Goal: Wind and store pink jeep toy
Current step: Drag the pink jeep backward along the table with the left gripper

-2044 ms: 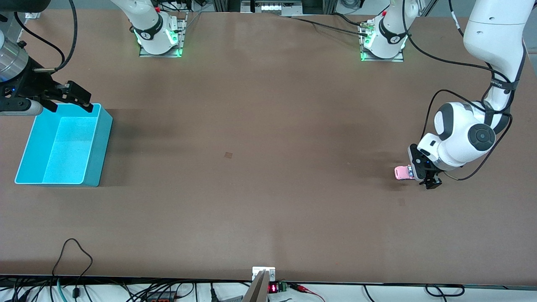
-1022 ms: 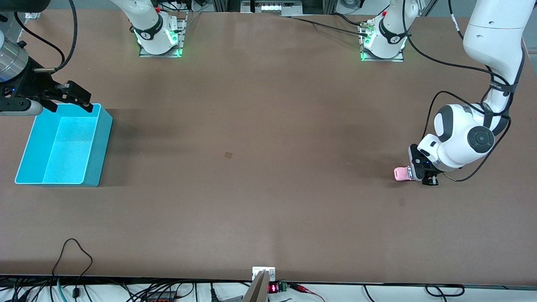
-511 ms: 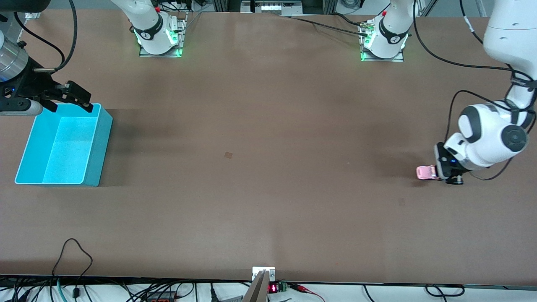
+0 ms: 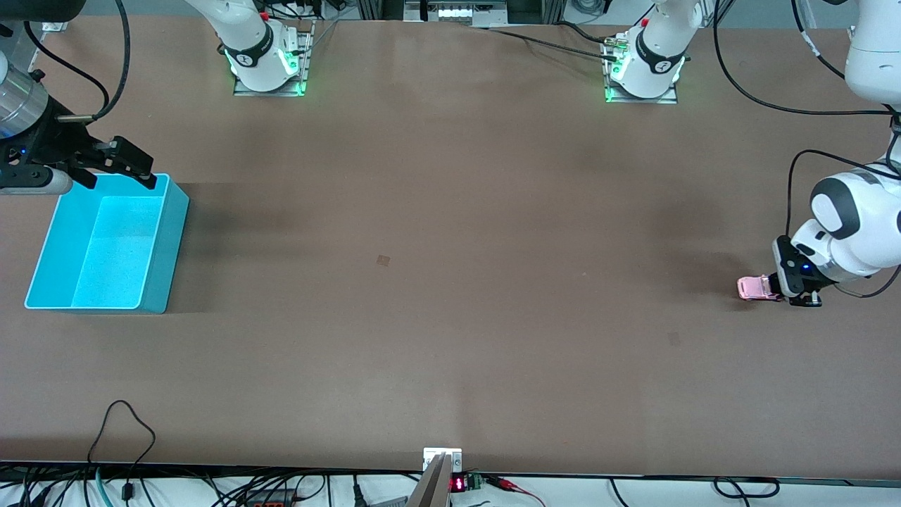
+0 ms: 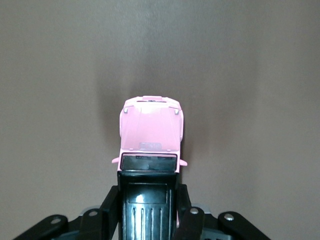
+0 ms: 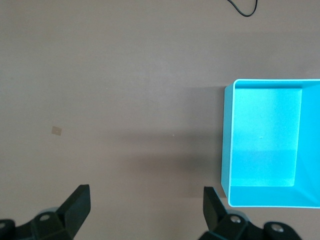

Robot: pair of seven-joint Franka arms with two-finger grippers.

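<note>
Jeep first: your pink jeep toy (image 4: pixel 759 288) sits low on the worktop (image 4: pixel 450 282), well out toward the left arm's end, with its wheels on or just above the surface; you cannot tell which from the front view. The left hand (image 4: pixel 794 289) has it by the rear. In the left wrist view you see the two fingers (image 5: pixel 111 205) pinching the sides of the black rear roof, one on each flank, while the pink hood (image 5: pixel 151 127) and windshield stick out clear of the fingertips. So the toy's back half lies between the fingers and its front half juts past them, pointing toward the middle of the worktop.

Your right hand (image 4: pixel 120 167) hangs over the edge of the turquoise bin (image 4: pixel 167 246) that lies farthest from the front camera, at the right arm's end of the worktop. Its fingers (image 6: pixel 74 207) are spread wide with nothing between them, and the right arm waits there. The bin's open interior shows in the right wrist view (image 6: pixel 230 140).

Jeep and bin are well apart, at the two ends of the worktop. A small pale square mark (image 4: pixel 383 260) lies on the surface between them, closer to the bin.
</note>
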